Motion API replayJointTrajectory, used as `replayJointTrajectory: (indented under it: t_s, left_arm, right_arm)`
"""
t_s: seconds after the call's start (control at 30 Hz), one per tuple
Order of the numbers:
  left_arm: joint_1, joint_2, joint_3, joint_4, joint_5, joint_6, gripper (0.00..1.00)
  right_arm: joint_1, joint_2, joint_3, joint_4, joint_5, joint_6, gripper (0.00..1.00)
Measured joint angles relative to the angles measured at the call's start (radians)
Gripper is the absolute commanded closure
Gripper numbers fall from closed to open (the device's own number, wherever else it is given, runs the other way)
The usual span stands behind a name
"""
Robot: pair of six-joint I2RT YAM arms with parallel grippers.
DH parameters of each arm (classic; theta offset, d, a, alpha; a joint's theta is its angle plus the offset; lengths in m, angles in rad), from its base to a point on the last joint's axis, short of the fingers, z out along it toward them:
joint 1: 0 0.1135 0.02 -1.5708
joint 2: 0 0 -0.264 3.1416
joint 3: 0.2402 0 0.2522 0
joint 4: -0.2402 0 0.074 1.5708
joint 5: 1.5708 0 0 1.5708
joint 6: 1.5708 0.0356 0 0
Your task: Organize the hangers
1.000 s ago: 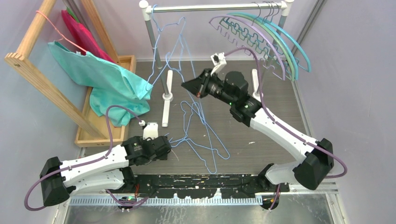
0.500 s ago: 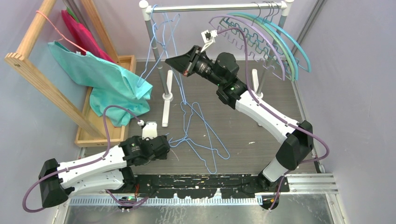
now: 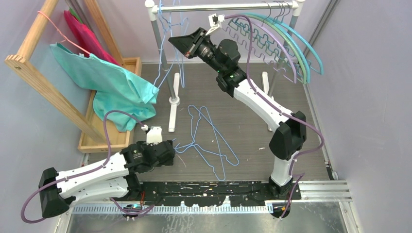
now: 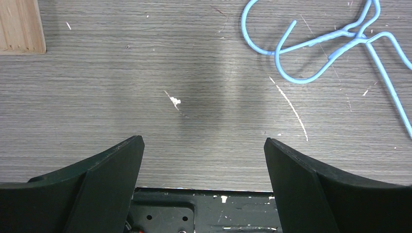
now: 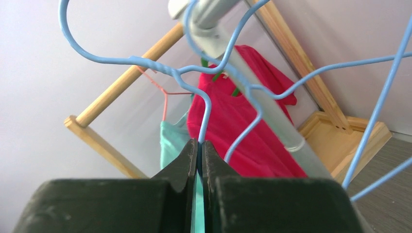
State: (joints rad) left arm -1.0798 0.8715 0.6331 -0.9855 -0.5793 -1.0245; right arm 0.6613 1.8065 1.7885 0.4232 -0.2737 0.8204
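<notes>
My right gripper (image 3: 176, 41) is shut on a light-blue wire hanger (image 5: 165, 68), held up at the left end of the metal rail (image 3: 223, 7); its hook (image 5: 73, 34) is beside the rail (image 5: 252, 92). Another light-blue hanger (image 3: 163, 29) hangs on the rail there. Two light-blue hangers (image 3: 214, 141) lie on the table; their hooks (image 4: 301, 53) show in the left wrist view. Arched purple, green and teal hangers (image 3: 286, 43) hang at the rail's right end. My left gripper (image 3: 167, 150) is open and empty, low over the table near those hooks.
A wooden rack (image 3: 39, 63) at the left carries a teal garment (image 3: 111, 87) on a pink hanger and a red garment (image 3: 85, 36). The rail's white feet (image 3: 174, 102) stand on the table. A wooden tray corner (image 4: 19, 26) lies left of my left gripper.
My right arm has lifted the light-blue hanger from mid-height over the table up and left to the rail's left end. My left arm has barely moved.
</notes>
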Motion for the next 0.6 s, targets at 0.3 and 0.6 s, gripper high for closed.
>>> replayJointTrajectory:
  t_s: [0.3,0.6]
  left_arm:
    - [0.000,-0.004,0.000,0.000,0.000,0.000,0.02]
    - [0.000,0.032,0.000,0.001,0.000,0.006,0.02]
  right_arm:
    - [-0.056,0.105,0.047,-0.002,0.042,0.055,0.99]
    - [-0.105,0.105,0.001,0.023,0.042,0.101,0.49]
